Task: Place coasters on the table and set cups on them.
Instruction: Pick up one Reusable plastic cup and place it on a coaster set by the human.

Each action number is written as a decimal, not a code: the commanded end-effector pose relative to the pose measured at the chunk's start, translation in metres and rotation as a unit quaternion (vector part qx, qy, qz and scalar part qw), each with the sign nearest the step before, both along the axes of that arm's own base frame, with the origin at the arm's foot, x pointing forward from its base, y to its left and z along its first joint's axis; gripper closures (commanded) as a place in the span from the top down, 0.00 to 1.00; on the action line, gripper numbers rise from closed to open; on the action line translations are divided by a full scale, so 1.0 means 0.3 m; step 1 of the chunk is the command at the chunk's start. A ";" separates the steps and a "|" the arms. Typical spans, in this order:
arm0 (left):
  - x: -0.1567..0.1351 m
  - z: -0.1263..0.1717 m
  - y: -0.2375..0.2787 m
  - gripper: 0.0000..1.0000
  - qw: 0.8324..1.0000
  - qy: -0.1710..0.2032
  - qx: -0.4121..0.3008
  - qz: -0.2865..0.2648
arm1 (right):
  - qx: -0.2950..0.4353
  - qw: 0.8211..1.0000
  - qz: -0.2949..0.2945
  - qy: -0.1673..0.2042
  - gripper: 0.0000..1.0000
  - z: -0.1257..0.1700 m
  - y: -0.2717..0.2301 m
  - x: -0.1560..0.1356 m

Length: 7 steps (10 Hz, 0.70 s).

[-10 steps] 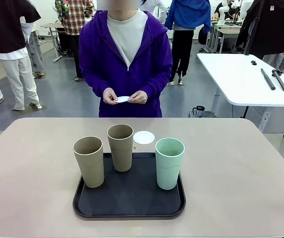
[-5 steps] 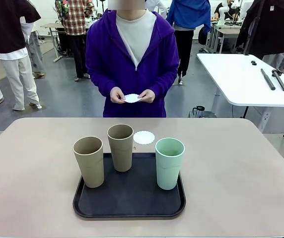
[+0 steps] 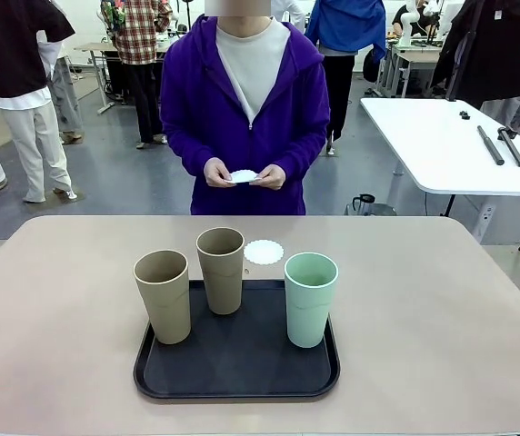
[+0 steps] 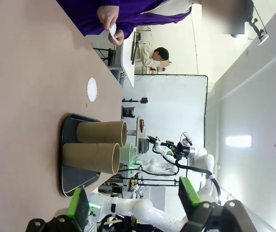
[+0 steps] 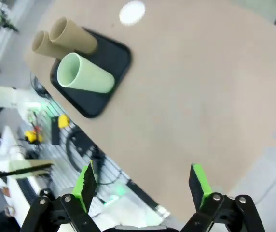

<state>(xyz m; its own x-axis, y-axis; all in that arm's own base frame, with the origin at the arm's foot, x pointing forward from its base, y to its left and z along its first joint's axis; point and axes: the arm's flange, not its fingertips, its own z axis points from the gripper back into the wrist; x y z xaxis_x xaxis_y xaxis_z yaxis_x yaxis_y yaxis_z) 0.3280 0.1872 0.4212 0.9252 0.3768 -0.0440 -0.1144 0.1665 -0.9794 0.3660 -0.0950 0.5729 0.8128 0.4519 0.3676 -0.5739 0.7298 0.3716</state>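
Three cups stand on the black tray (image 3: 242, 377): two beige-brown ones (image 3: 163, 295) (image 3: 221, 270) and a mint green one (image 3: 310, 299). One white lacy coaster (image 3: 264, 252) lies on the beige table (image 3: 442, 318) just beyond the tray. The person at the far side holds another coaster (image 3: 244, 176) in both hands at waist height. The left wrist view shows the two beige cups (image 4: 92, 157) (image 4: 102, 133), the table coaster (image 4: 91, 89) and my left gripper (image 4: 134, 205) open in the air. My right gripper (image 5: 143, 181) is open high above the table, to the right of the tray.
A white table (image 3: 442, 145) with dark tools stands behind at the right. Other people stand farther back. Bare tabletop stretches to the left and right of the tray.
The person has shifted slightly to the right, still holding the coaster. The cups, tray and table coaster have not moved.
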 end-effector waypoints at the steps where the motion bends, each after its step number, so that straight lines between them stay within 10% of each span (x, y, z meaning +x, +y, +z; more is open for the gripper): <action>1: -0.005 0.003 0.005 1.00 1.000 -0.008 -0.004 -0.001 | -0.043 0.998 0.045 -0.033 1.00 -0.029 0.177 -0.004; 7: -0.005 0.003 0.005 1.00 1.000 -0.008 -0.004 -0.001 | -0.044 0.989 0.142 -0.007 1.00 -0.108 0.444 -0.022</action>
<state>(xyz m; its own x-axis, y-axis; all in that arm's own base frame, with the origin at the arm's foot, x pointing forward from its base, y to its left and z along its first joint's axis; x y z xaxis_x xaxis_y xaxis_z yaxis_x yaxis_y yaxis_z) 0.3278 0.1876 0.4212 0.9248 0.3778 -0.0441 -0.1146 0.1663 -0.9794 0.3578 0.0440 0.5260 0.6411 0.7013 0.3117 -0.7655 0.5555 0.3247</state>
